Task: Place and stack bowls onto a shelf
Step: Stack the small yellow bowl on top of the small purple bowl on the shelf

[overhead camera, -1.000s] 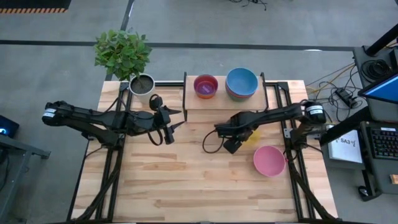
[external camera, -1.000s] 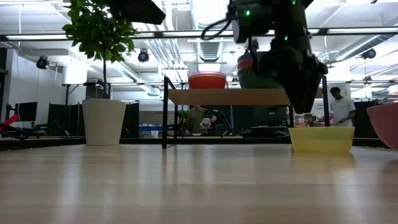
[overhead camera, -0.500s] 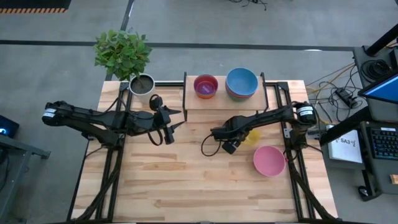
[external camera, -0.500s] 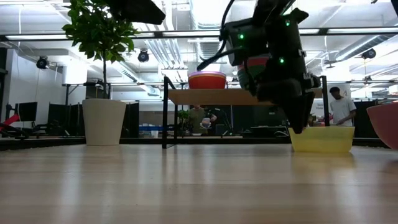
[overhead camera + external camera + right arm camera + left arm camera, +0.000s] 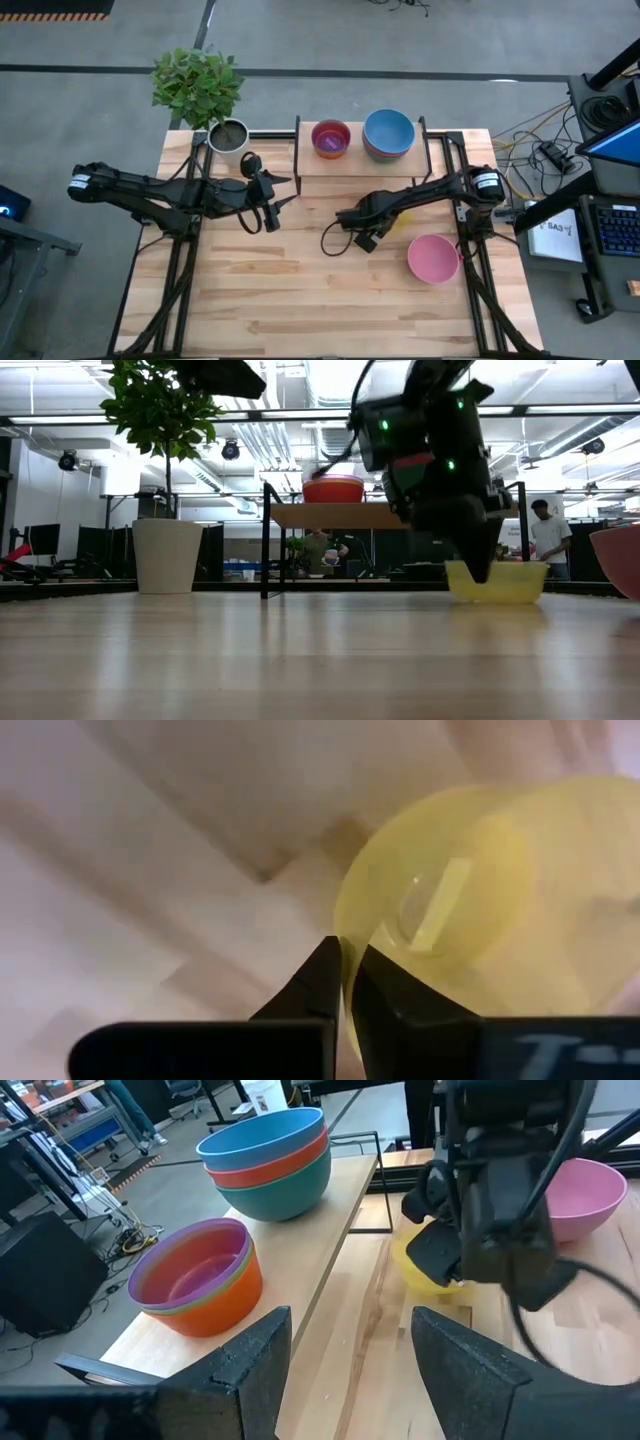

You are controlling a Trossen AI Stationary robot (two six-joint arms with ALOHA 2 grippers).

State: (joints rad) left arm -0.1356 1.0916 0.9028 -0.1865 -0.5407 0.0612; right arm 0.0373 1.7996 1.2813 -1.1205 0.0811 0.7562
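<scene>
A yellow bowl sits on the table in front of the shelf, with my right gripper shut on its rim. On the shelf stand a purple bowl in an orange one and a blue-red-teal stack. A pink bowl rests on the table near the right edge. Left of the shelf, my left gripper hovers open and empty. My right gripper pinches the yellow bowl's rim on the side toward the table's left, one finger inside the bowl and one outside. The fingers come from above, pointing down. The bowl's base seems to be on the table.
A potted plant stands at the far left corner beside the shelf. The shelf's black legs rise just beyond the yellow bowl. Bare wood lies along the near half of the table.
My right gripper has gone down and toward the table's left edge, and it has shut on the yellow bowl's rim. The bowl has slid a little toward the left with it.
</scene>
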